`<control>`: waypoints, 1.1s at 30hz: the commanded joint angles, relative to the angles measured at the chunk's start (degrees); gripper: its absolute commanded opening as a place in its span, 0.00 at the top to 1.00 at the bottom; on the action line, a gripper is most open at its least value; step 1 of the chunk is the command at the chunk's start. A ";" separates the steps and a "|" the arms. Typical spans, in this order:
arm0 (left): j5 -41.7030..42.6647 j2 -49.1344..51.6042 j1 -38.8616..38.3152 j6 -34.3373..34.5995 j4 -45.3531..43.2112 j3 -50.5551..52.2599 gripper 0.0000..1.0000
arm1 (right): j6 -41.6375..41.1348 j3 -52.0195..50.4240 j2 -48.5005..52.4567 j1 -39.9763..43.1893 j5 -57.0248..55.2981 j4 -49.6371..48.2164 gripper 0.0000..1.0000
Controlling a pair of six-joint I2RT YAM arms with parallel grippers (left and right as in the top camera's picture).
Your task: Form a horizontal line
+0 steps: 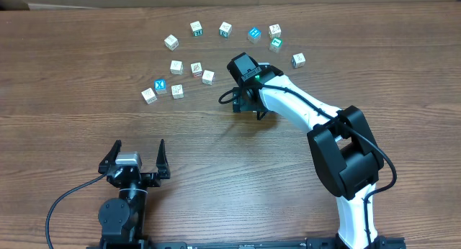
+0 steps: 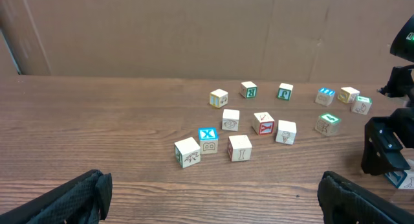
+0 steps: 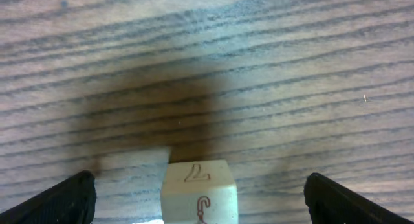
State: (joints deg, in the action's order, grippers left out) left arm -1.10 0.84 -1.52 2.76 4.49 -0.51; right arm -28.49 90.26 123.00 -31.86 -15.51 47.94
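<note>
Under the right gripper (image 3: 200, 199), mid-desk (image 1: 86, 98): horizontal line (image 3: 197, 185) only partly visible. One whitish cube with faint marks, cut off at the frame bottom; count unclear. Overhead, the arm hides it. Right gripper jaws wide apart, straddling the cube, clear of it. Left gripper (image 1: 138, 150) spread open, empty. Loose cubes (image 1: 176, 67) scattered farther back.

Left hand (image 1: 138, 147) and right hand (image 3: 200, 198), both wide open
</note>
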 commanded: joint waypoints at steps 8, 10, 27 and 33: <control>-0.37 -0.57 -0.50 -1.09 -0.17 0.24 0.01 | -0.04 -0.33 -1.33 2.25 -0.98 -5.16 0.00; -0.37 -0.59 -0.48 -1.09 -0.17 0.22 0.00 | -0.09 -0.33 -1.33 3.43 -0.98 -6.34 0.00; -0.37 -0.57 -0.50 -1.09 -0.17 0.24 0.00 | 0.57 6.80 -1.40 14.16 4.00 -3.19 0.27; -0.37 -0.57 -0.50 -1.09 -0.17 0.24 0.01 | 3.54 28.33 -1.40 15.78 4.87 8.00 0.55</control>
State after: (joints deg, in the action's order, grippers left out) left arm -1.13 0.84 -1.52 2.76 4.47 -0.49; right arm -27.09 109.03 123.35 -16.86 -11.05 54.98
